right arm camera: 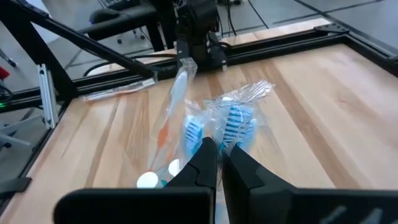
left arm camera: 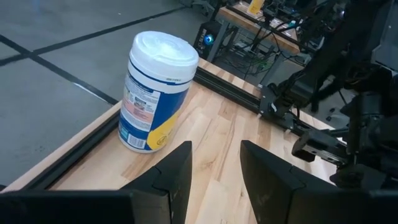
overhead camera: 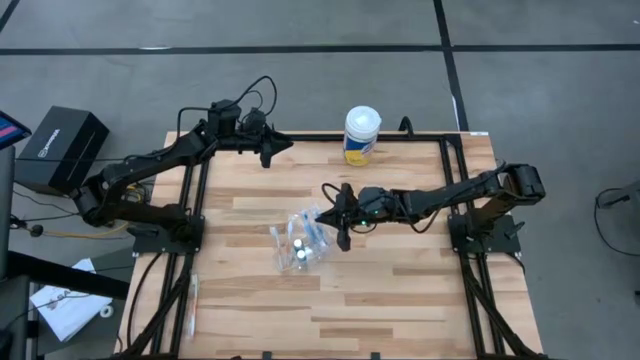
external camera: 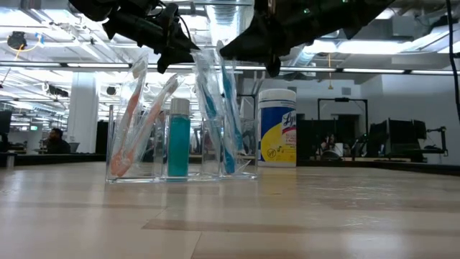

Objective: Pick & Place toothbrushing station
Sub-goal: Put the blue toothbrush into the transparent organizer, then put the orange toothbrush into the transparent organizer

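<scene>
A clear organizer (overhead camera: pixel 300 243) (external camera: pixel 180 155) stands mid-table. In it stand wrapped orange toothbrushes (external camera: pixel 133 122) (right arm camera: pixel 171 106), a teal bottle (external camera: pixel 178 140) and wrapped blue toothbrushes (external camera: pixel 226 108) (right arm camera: pixel 236 121). My right gripper (overhead camera: pixel 335 215) (external camera: pixel 272 66) (right arm camera: pixel 217 155) is shut. It hovers just right of the organizer, with its tips at the blue brush heads. Over the table's far left part, my left gripper (overhead camera: pixel 285 145) (left arm camera: pixel 214 162) is open with nothing between its fingers. It points toward the wipes canister (left arm camera: pixel 155 93). My right gripper has its shut fingertips (right arm camera: pixel 208 149) right at the wrapped heads of the blue toothbrushes (right arm camera: pixel 194 134), coming level from the table's right. I cannot tell whether they touch the wrap.
The white and yellow wipes canister (overhead camera: pixel 361 135) (external camera: pixel 277 128) stands at the far edge, middle. A loose wrapped item (overhead camera: pixel 193 295) lies by the left rail. Black frame rails (overhead camera: pixel 455 170) run along the table's sides. Bare wood lies toward the near edge.
</scene>
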